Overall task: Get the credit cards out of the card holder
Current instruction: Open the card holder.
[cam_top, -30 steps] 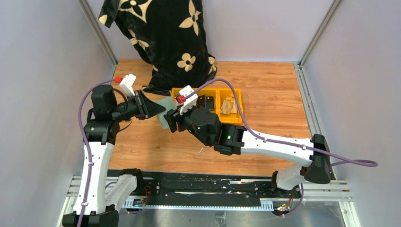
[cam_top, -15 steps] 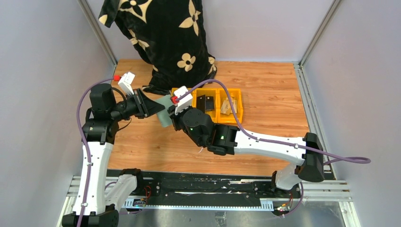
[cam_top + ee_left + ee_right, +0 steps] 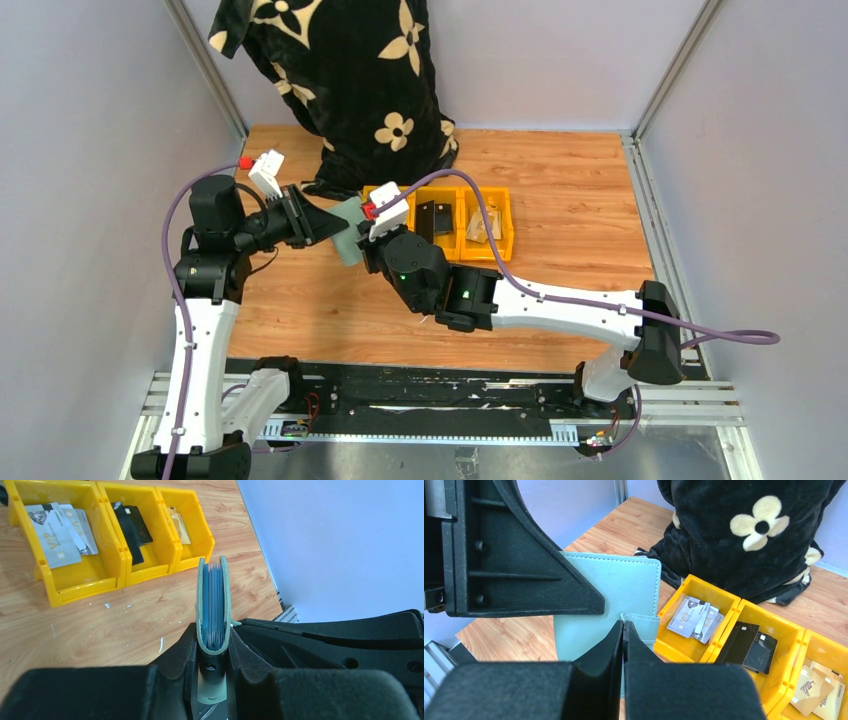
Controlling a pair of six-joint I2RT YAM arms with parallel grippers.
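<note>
The left fingers (image 3: 175,655) grasp the card holder (image 3: 213,600) by its spine, upright and folded above the table (image 3: 560,180); the right fingers (image 3: 599,650) are clenched, seemingly pinching its snap tab (image 3: 642,621). Unfastening looks to be the step in hand; next the tab must be pulled free, gently, baring the pockets; some credit cards (image 3: 56,530) already lie in yellow bins (image 3: 80,582) rightward

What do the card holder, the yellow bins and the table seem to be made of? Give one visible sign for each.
The card holder: probably leather or faux leather, matte sage green; faint grain and a stitched seam along the edge. The yellow bins: hard moulded plastic, slightly glossy; uniform colour, smooth walls. The table: wood or wood-look laminate, which is unclear; plank grain pattern.
</note>
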